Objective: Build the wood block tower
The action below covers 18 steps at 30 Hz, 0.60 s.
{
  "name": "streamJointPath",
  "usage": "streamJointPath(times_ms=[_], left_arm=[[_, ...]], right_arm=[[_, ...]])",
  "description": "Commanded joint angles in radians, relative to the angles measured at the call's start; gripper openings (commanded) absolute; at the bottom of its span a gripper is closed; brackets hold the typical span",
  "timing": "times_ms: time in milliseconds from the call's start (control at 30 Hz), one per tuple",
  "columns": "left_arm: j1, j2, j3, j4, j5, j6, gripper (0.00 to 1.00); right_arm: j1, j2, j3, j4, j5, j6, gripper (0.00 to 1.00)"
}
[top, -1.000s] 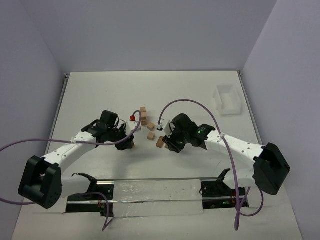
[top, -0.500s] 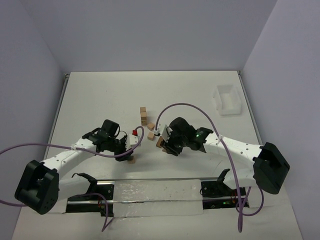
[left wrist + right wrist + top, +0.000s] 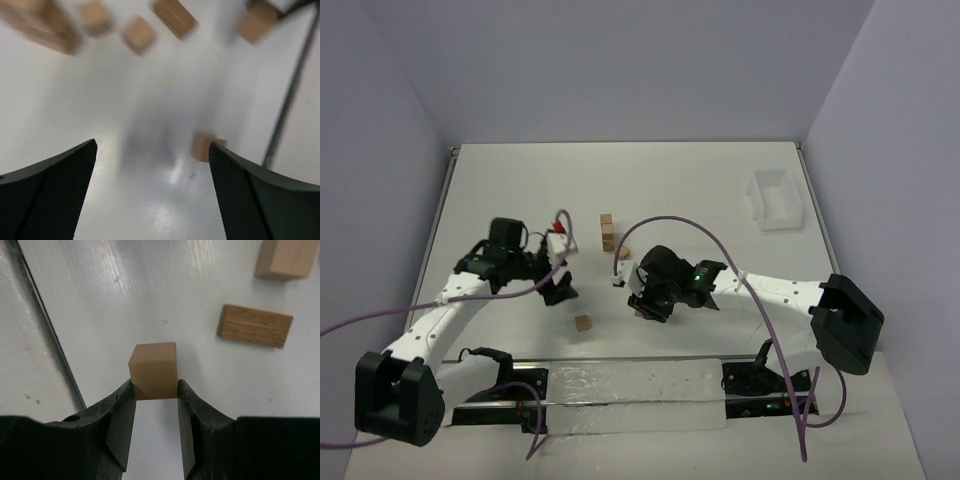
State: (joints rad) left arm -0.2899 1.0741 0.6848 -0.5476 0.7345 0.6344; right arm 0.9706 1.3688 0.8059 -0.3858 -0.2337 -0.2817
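Note:
My left gripper (image 3: pixel 563 283) (image 3: pixel 152 145) hangs open over bare table, nothing between its fingers. One wood block (image 3: pixel 583 322) (image 3: pixel 204 149) lies alone on the table just near-right of it. My right gripper (image 3: pixel 642 300) (image 3: pixel 155 390) is shut on a wood block (image 3: pixel 153 371), held at the fingertips above the table. The tower (image 3: pixel 607 231) is a short column of tan cubes at the table's middle. Loose blocks (image 3: pixel 623 255) (image 3: pixel 255 326) lie between it and my right gripper. In the left wrist view the far blocks are blurred.
A white translucent bin (image 3: pixel 775 200) stands at the far right. Purple cables arc over both arms. A clear strip and metal rail (image 3: pixel 630 385) run along the near edge, close to the lone block.
My left gripper has opened, leaving a block on the table near the front edge, and has drawn back to the left. My right gripper has moved left and nearer, keeping its block.

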Motion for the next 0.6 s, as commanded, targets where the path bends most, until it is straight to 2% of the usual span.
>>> streamJointPath(times_ms=[0, 133, 267, 433, 567], left_arm=[[0.172, -0.160, 0.123, 0.006, 0.137, -0.181, 0.99], [0.277, -0.282, 0.127, 0.059, 0.094, -0.368, 0.99], [0.388, -0.372, 0.101, 0.093, 0.123, -0.506, 0.99], [0.456, -0.399, 0.096, 0.109, 0.131, -0.678, 0.99], [0.462, -0.423, 0.084, 0.159, 0.127, -0.741, 0.99]], right_arm=[[0.086, 0.080, 0.119, 0.016, 0.014, 0.001, 0.00], [0.150, 0.185, 0.203, 0.023, 0.046, 0.022, 0.00], [0.198, 0.264, 0.258, 0.032, 0.076, 0.015, 0.00], [0.208, 0.355, 0.327, 0.014, 0.088, -0.003, 0.00], [0.209, 0.404, 0.367, -0.002, 0.111, -0.023, 0.00]])
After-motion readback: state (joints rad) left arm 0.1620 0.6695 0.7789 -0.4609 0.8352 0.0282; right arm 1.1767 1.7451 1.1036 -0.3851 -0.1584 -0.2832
